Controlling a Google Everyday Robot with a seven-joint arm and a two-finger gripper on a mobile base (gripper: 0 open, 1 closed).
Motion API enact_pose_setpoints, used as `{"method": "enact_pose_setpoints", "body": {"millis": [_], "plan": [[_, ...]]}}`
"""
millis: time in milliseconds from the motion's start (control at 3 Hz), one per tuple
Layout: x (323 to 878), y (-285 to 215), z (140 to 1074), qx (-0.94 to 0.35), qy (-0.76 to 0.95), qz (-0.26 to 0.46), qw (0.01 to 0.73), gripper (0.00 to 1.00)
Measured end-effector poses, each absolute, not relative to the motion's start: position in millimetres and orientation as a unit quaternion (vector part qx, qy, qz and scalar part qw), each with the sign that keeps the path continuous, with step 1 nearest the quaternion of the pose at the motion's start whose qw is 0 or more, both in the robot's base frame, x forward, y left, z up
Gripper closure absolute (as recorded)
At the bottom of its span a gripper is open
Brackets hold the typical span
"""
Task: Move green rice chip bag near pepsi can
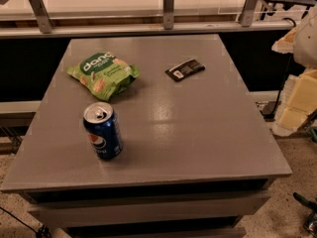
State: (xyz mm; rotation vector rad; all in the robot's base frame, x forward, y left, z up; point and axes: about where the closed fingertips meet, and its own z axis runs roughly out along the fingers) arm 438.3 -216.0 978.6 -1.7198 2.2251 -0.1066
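The green rice chip bag (103, 74) lies on the grey table (198, 133) at the back left, its dark-green oval with white lettering facing up. The pepsi can (102, 131) stands upright in front of it, near the left front of the table, a short gap apart from the bag. My gripper is in view; its pale white and yellowish parts (298, 90) show at the right edge, off the table and far from both things.
A small flat black packet (184, 69) lies at the back centre-right of the table. A railing with metal posts (168, 6) runs behind the table. Cables and a dark object (307, 207) lie on the floor at the right.
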Motion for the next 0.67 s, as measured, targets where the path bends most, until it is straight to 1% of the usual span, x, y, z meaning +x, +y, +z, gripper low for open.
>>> {"method": "enact_pose_setpoints", "body": {"millis": [667], "plan": [[447.9,-206.6,981.7,-0.609,0.773,-0.038,0.171,0.00]]}}
